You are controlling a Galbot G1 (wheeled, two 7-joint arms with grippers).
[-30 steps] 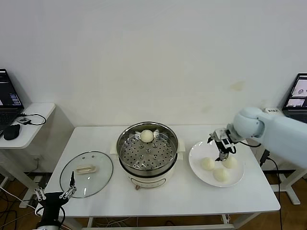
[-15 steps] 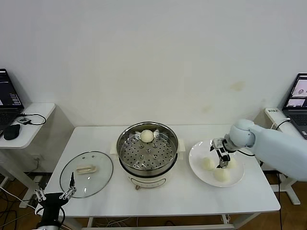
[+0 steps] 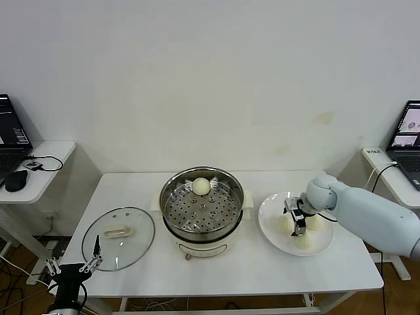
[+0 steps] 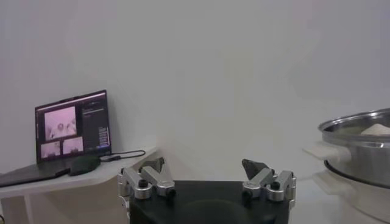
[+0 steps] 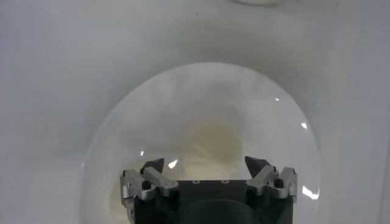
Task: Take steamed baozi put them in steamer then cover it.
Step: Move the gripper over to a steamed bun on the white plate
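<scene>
- Right gripper (image 3: 295,220), in the head view, hangs low over the white plate (image 3: 269,226) with its jaws spread wide and nothing between them, poised among three steamed baozi (image 3: 284,224) lying close together there. A fourth bun (image 3: 201,186) already sits on the perforated tray at the back of the steamer (image 3: 202,205). The cover (image 3: 118,237) lies flat on the table (image 3: 262,269), left of the steamer. With the buns so crowded, a finger could come down on a neighbour and dent it or push it toward the plate's rim.
- Left gripper (image 4: 207,179), in the left wrist view, is parked off the table's left corner, jaws wide and empty, the steamer's rim showing beyond it. I see little risk here while it waits.
- Right wrist view: the open fingertips (image 5: 152,167) straddle one pale bun (image 5: 210,143) on the plate. If the approach is off-centre, closing may squeeze the soft bun's edge so it slips out, or tilt the plate.
</scene>
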